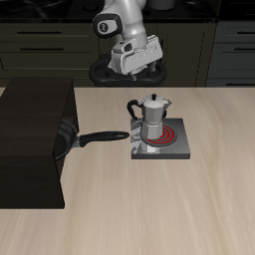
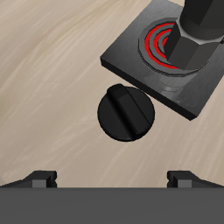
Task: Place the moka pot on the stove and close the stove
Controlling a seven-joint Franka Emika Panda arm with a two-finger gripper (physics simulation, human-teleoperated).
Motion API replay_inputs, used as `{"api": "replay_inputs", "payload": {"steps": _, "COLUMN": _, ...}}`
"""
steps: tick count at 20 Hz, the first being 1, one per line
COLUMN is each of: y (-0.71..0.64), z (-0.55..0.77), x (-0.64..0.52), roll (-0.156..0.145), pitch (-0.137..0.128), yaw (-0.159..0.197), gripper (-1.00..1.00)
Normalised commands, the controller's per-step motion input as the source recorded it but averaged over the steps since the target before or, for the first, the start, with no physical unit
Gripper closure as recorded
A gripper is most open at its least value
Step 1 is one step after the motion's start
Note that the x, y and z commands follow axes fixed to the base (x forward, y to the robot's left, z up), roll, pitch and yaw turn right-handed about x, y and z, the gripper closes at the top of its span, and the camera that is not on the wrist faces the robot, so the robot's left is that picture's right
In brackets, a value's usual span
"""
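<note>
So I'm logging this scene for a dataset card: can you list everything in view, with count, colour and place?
moka pot: one, silver with black knob and handle, standing on the stove's coil.
stove: one, grey square plate, coil glowing red, mid-table.
stove knob: one, black, round, seen in the wrist view beside the plate's edge.
frying pan: one, black, its long handle pointing at the stove.
large box: one, black, at the table's side, the pan partly inside it.
table: one, light wood.
cabinets: dark, behind the table.
gripper: one, white and black, above and behind the moka pot, open, holding nothing.
</note>
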Motion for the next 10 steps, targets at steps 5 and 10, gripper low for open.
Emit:
{"api": "replay_inputs", "payload": {"steps": 5, "y": 0.0, "z": 0.12, "x": 0.13, "roll": 0.017, "pitch": 0.026, "yaw": 0.053, "gripper": -1.0}}
{"api": "replay_inputs", "payload": {"steps": 10, "y": 0.03, "z": 0.01, "x": 0.06, "roll": 0.01, "pitch": 0.053, "yaw": -0.016, "gripper": -1.0}}
